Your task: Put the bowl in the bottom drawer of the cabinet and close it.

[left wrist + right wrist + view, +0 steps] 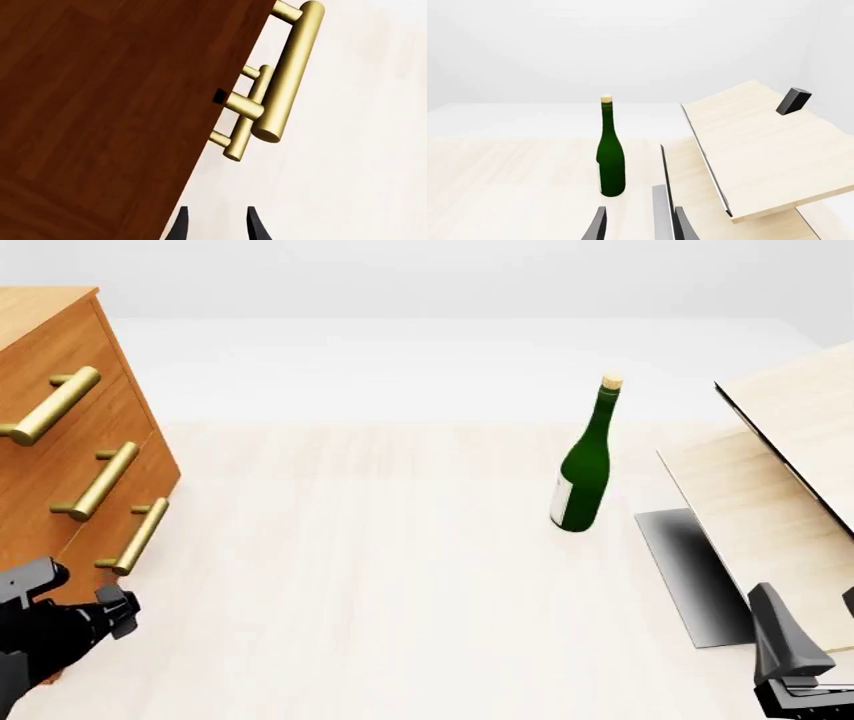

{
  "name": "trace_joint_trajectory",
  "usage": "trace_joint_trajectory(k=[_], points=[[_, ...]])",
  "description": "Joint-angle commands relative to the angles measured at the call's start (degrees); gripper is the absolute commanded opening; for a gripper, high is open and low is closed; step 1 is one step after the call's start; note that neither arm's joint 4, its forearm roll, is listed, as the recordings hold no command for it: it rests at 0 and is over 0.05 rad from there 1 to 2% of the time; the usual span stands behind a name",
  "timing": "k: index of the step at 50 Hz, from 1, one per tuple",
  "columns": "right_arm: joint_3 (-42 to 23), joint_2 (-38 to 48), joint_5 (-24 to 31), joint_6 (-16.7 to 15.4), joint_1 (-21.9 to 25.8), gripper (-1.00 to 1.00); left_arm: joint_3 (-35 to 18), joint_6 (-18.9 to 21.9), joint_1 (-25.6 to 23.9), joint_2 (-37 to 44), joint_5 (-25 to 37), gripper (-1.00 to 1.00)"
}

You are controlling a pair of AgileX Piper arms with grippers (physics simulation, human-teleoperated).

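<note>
Bottom drawer shut; rigid, grasp advised at brass handle. Left gripper parted, empty. Bowl not seen.

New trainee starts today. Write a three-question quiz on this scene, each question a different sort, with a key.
1. True or false: all three drawers of the cabinet are shut.
2. The green bottle is: A) lying down, B) upright on the table, C) held by the right gripper.
3. Fill in: the left gripper is near the cabinet's ___ drawer.

Key: 1 true; 2 B; 3 bottom. The bowl is not seen in any view.
</note>
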Motion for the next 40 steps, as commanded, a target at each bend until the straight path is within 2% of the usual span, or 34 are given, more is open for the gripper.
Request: trace_joint_trajectory(k=[1, 3, 5, 20, 35, 40], points=[[0.00, -0.01, 0.00, 0.01, 0.00, 1.00, -1.63, 7.80, 9.81, -1.51, -0.17, 1.00], [0.00, 0.01, 0.00, 0.00, 0.00, 1.00, -1.67, 8.56, 10.05, -1.37, -0.23, 1.00], [0.00, 0.01, 0.00, 0.00, 0.00, 1.00, -1.48, 11.14, 11.16, -1.51, -0.37, 1.00], [0.00, 0.01, 0.00, -0.01, 0.00, 1.00, -0.32, 13.24, 14.18, 0.41, -2.54, 1.00], [0.00, -0.01, 0.00, 0.00, 0.00, 1.00, 1.56, 17.44, 17.89, 3.42, -6.90, 1.00], [0.00, -0.01, -0.01, 0.01, -0.01, 1.00, 2.39, 21.44, 19.55, 5.40, -9.82, 1.00]])
